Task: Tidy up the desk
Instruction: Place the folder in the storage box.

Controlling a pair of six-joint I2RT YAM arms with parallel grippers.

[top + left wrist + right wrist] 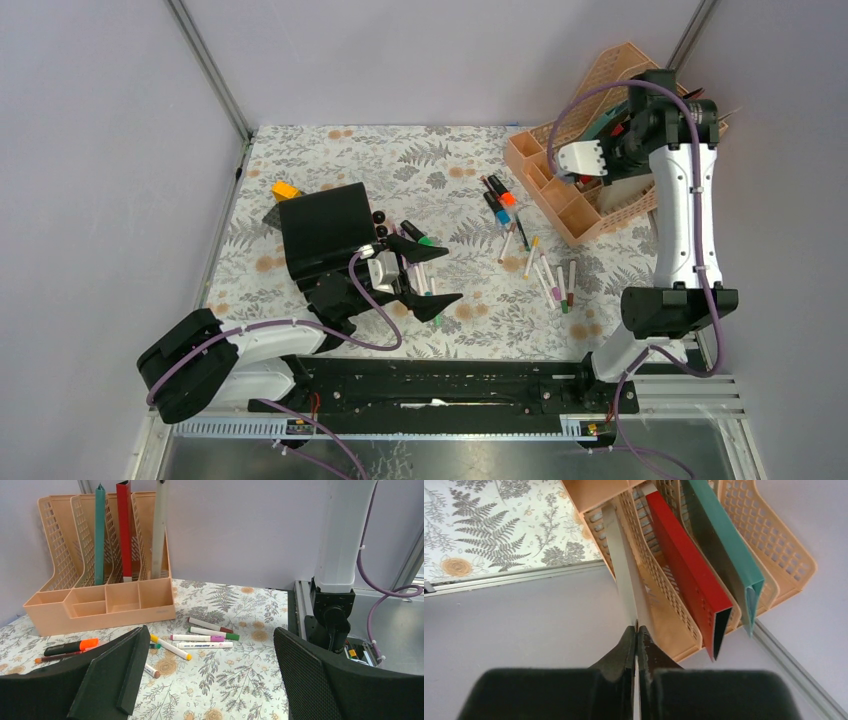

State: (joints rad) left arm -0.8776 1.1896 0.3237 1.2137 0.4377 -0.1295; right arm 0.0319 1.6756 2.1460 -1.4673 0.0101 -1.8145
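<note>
The desk (440,170) is covered in pale fern-print cloth. A peach organizer (560,200) stands at its back right corner. In the right wrist view my right gripper (637,630) is shut on the top edge of a grey folder (624,570) standing in an organizer slot (664,595). Beside the grey folder stand a red folder (689,570) and a teal folder (724,545). My left gripper (450,274) is open high over the desk's front middle, nothing between its fingers (120,675). Loose markers (200,637) lie ahead of it.
More markers (545,270) lie scattered right of centre, and highlighters (500,200) lie near the organizer. A black folder-like object (322,232) sits left of my left gripper, a small yellow-orange item (285,189) behind it. A black slotted rail (450,390) runs along the near edge.
</note>
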